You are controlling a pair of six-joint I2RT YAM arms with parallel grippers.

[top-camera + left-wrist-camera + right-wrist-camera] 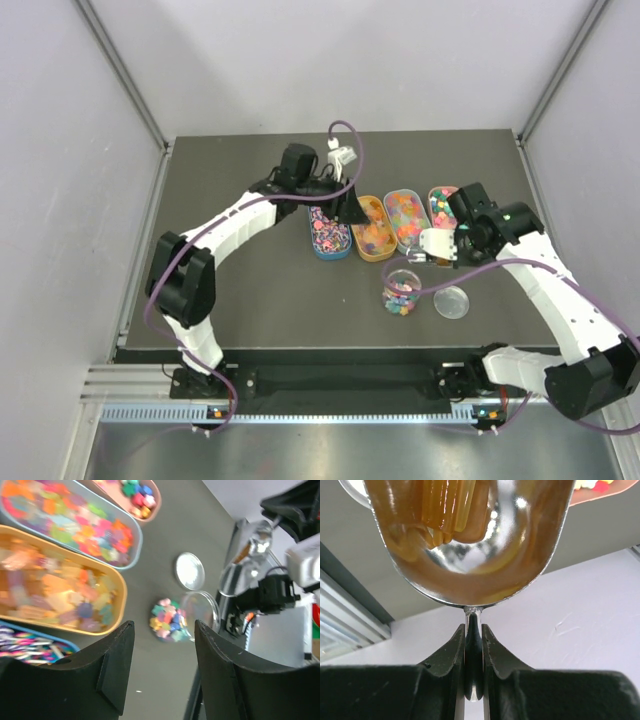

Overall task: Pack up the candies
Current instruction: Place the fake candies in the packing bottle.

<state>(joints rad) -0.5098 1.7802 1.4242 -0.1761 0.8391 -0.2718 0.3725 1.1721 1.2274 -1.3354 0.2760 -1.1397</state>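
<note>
The candies fill four oval trays in a row: blue, orange, grey-blue and pink. More candies lie in the bottom of a clear jar. My left gripper hovers open over the blue and orange trays; in its wrist view the left gripper has nothing between its fingers. My right gripper is shut on the thin handle of the silver scoop. It holds the scoop above the table, just beyond the jar. What the scoop contains is orange candy.
The jar's round lid lies flat on the dark table, right of the jar. Grey walls close in the table on three sides. A loose cable loops above the left wrist.
</note>
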